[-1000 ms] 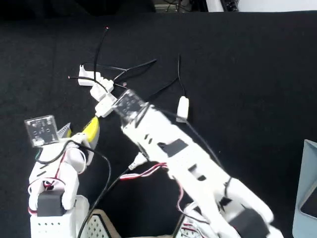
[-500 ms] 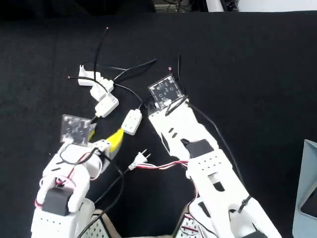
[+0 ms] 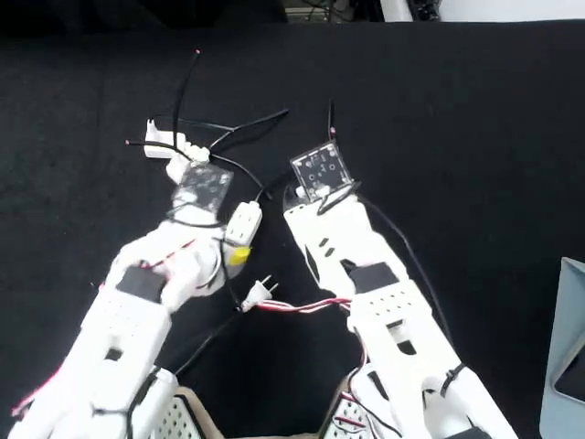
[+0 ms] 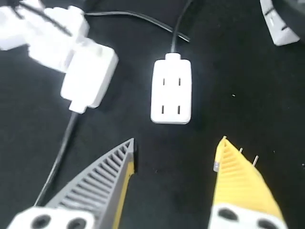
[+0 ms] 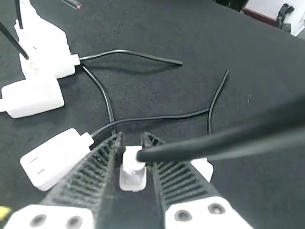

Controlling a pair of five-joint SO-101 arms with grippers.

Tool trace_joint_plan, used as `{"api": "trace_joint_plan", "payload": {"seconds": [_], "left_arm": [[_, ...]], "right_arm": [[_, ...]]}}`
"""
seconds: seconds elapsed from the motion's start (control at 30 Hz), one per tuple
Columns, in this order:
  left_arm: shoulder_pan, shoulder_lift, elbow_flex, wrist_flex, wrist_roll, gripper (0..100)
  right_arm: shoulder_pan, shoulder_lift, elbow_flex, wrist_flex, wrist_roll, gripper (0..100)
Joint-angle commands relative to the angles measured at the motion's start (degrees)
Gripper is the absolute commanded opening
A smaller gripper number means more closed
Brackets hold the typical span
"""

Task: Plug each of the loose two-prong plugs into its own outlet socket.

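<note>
A small white plug (image 5: pixel 132 175) on a black cable is sitting pinched between the fingers of the right gripper (image 5: pixel 131 138), low over the middle of the black tabletop (image 3: pixel 475 137). Its cable is running out across one of the fingers.

Just beside it, a white outlet socket (image 4: pixel 171 90) is lying flat on the tabletop. It is showing two pairs of slots, and its own black cord is leading away from one end. The left gripper (image 4: pixel 176 142) is hovering right by this socket, the grey and yellow fingers (image 4: pixel 238 176) standing spread wide and gripping nothing, the socket lying just past their tips.

A loose two-prong plug (image 3: pixel 262 291) on a black cable is lying between the two arms, close to the yellow finger, and its prongs are pointing toward the right arm.

Farther out, beyond the left arm, a cluster of white plugs and sockets (image 4: pixel 52 33) is resting with a white adapter block (image 4: pixel 88 76) against it, and thin black cables are fanning out from the cluster. At the right edge of the tabletop, the side of a blue-grey container (image 3: pixel 562 347) is standing well apart from everything else.
</note>
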Motion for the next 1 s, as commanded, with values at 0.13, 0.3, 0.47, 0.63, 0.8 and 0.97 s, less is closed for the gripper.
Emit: {"api": "trace_joint_plan", "payload": {"seconds": [0.13, 0.3, 0.47, 0.63, 0.8, 0.97], "left_arm": [[1.6, 20.8, -10.4, -11.4, -1.1, 27], [1.5, 31.6, -16.1, -13.4, -1.1, 27], [1.1, 41.0, -21.7, -13.2, -1.1, 27], [1.0, 45.3, -24.8, -13.2, -5.0, 14], [0.0, 45.4, -24.3, -12.7, -12.9, 8], [-5.8, 45.4, -23.7, -12.8, -22.2, 9]], "right_arm": [[0.8, -1.7, -0.3, -1.8, 0.0, 1.1], [0.8, -1.7, -0.1, -1.8, 0.0, 1.1], [0.8, -1.7, 0.0, -1.8, 0.0, 1.1], [0.8, -1.7, 0.0, -1.8, 0.0, 1.1], [0.8, -1.7, 0.0, -1.8, 0.0, 1.1], [0.8, -1.7, 0.0, -1.8, 0.1, 1.1]]}}
